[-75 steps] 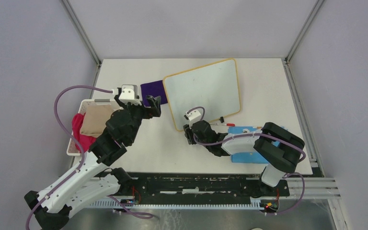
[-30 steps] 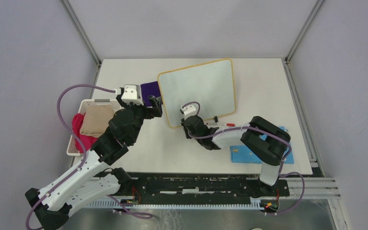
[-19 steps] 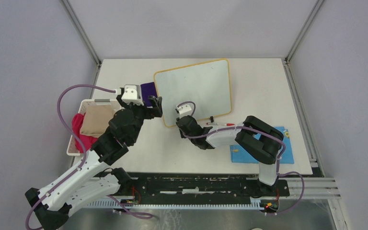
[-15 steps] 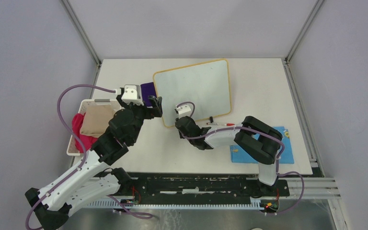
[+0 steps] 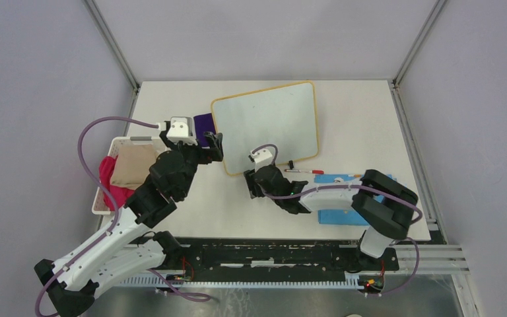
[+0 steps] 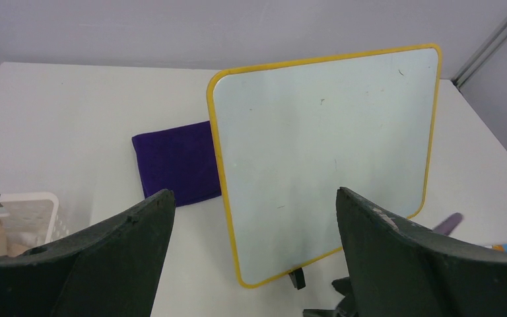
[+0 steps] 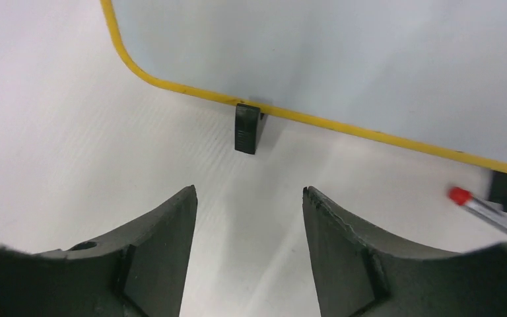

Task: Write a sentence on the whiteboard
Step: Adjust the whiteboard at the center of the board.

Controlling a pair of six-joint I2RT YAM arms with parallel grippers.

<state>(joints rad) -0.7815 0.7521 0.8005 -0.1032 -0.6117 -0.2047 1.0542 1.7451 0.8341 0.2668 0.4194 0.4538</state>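
**Fig. Top, L-wrist and R-wrist views; all positions given rel. to the board.**

- The whiteboard (image 5: 267,125) (yellow frame, landmark) sits on the table (image 5: 370,112), skewed vs. the table edges. Its face is glossy white w/ a few faint specks.
- Two black feet sit under its near edge; the left foot (image 7: 247,129) lies straight ahead of the right gripper.
- Purple cloth (image 5: 203,123): at the board's left edge, its right end hidden behind the frame.
- Marker (image 5: 304,171), red-tipped: just beside the near edge, by the right foot.
- Blue cloth (image 5: 343,216): near-right of the board, apart from it, partly covered by the right arm.
- Basket (image 5: 132,139): well left of the board, holding tan and pink fabric.
- Left gripper (image 5: 212,146): beside the near-left corner, jaws spread wide, nothing in them. Its two fingers block the lower corners of the L-wrist view.
- Right gripper (image 5: 254,177): just short of the near edge, jaws parted, nothing between, only bare table.
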